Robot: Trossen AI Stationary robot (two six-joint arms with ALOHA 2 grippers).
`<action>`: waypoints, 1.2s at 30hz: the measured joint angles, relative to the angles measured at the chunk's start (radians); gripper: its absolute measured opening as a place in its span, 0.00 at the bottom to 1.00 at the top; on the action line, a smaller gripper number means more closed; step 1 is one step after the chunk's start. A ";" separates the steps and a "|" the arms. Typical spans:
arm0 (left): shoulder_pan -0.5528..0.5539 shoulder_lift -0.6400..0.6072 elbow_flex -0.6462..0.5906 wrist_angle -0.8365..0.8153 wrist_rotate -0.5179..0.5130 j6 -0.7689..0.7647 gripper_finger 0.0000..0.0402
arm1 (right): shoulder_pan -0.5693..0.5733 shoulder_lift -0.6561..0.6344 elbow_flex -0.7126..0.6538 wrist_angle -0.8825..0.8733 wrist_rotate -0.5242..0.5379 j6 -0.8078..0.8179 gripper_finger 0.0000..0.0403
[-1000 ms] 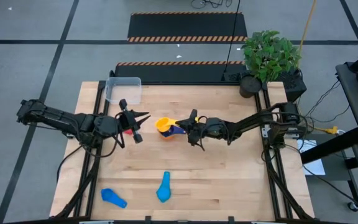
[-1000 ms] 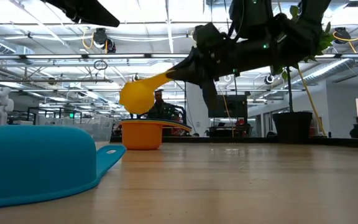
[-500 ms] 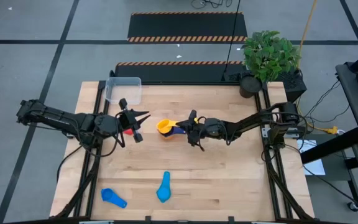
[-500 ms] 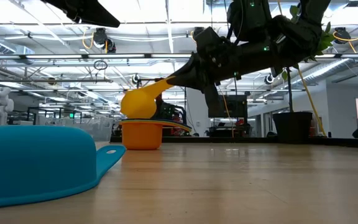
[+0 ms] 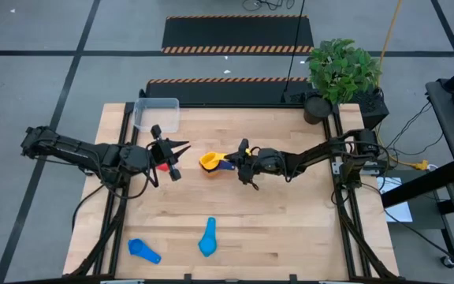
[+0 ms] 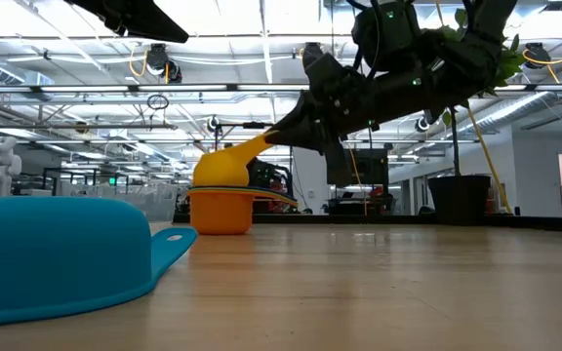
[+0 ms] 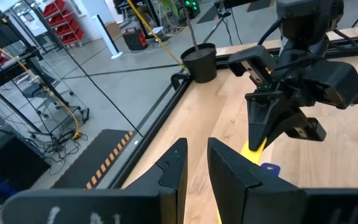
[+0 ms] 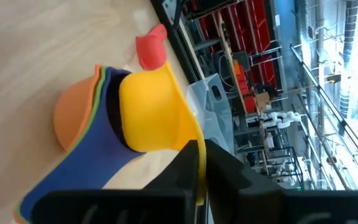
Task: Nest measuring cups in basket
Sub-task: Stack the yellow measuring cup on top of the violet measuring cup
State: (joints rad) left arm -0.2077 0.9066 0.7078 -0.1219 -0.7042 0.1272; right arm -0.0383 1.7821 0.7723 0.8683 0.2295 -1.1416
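The right claw (image 5: 237,160) is clamped on the handle of the yellow cup (image 5: 208,160) and holds it in the stack (image 8: 89,115) of orange, green and navy cups near the middle of the surface (image 5: 290,221). The red cup (image 8: 150,46) lies just beside the stack, on the side of the left claw (image 5: 181,147), whose fingers are a little apart and hold nothing. Two light blue cups (image 5: 208,237) lie near the front edge, well apart from the stack. The clear basket (image 5: 157,113) sits at the back left corner with no cups seen in it. So a few cups look nested, but none are in the basket yet. No writing or labels can be read.
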 joint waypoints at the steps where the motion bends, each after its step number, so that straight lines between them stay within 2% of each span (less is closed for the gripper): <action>1: 0.000 0.000 0.000 0.000 0.000 0.000 0.16 | -0.002 0.000 0.000 0.000 0.000 0.000 0.05; 16: 0.000 0.000 0.000 0.000 0.000 0.000 0.16 | -0.007 0.000 0.000 -0.005 -0.033 0.008 0.22; 30: 0.000 0.000 0.000 0.000 -0.001 -0.036 0.16 | -0.010 0.000 0.000 -0.099 -0.025 0.251 0.34; 36: 0.000 0.000 0.000 0.000 -0.001 -0.080 0.16 | -0.002 0.000 0.000 -0.135 0.012 0.335 0.35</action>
State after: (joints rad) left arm -0.2077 0.9066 0.7082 -0.1219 -0.7048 0.0471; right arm -0.0402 1.7816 0.7727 0.7331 0.2417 -0.8061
